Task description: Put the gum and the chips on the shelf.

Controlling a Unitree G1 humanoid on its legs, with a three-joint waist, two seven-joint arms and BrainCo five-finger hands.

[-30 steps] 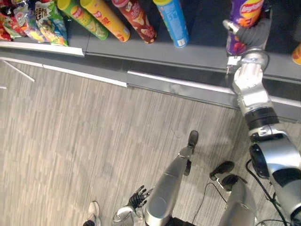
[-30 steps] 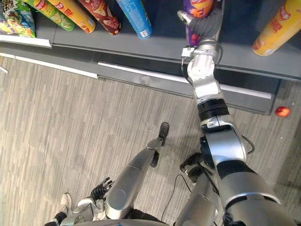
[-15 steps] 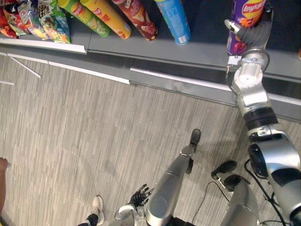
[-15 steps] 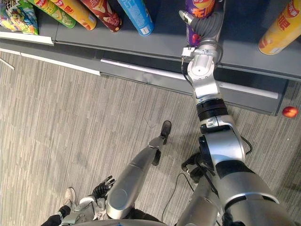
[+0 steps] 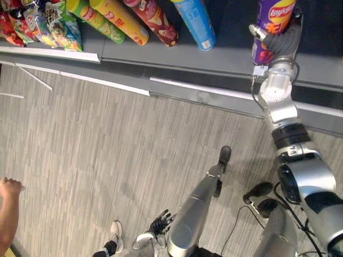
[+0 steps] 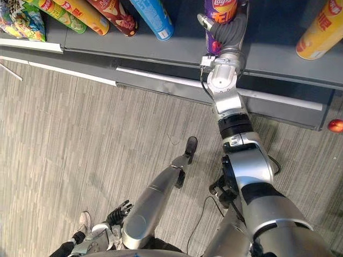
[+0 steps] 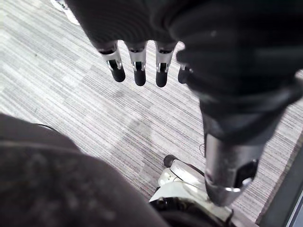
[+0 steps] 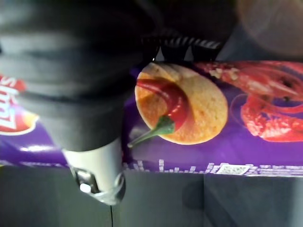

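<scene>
The left hand point(image 5: 161, 220) hangs low by the floor, well below the shelf point(image 5: 230, 51), with its fingers straight and apart. The right hand point(image 5: 283, 42) is up at the shelf, curled tight round the purple chips can point(image 5: 274, 12). A blue can point(image 5: 195, 21) stands near it.

Shop, snack aisle. Long grey shelf point(image 5: 230, 59) stocked with a row of tall chip cans side by side: green point(image 5: 94, 19), yellow point(image 5: 120, 21), red point(image 5: 155, 21), blue point(image 5: 197, 25). Bright snack bags point(image 5: 48, 27) bunched at the left end. White strip point(image 5: 48, 53) along the front edge there. Grey plank-pattern floor point(image 5: 107, 139).
</scene>
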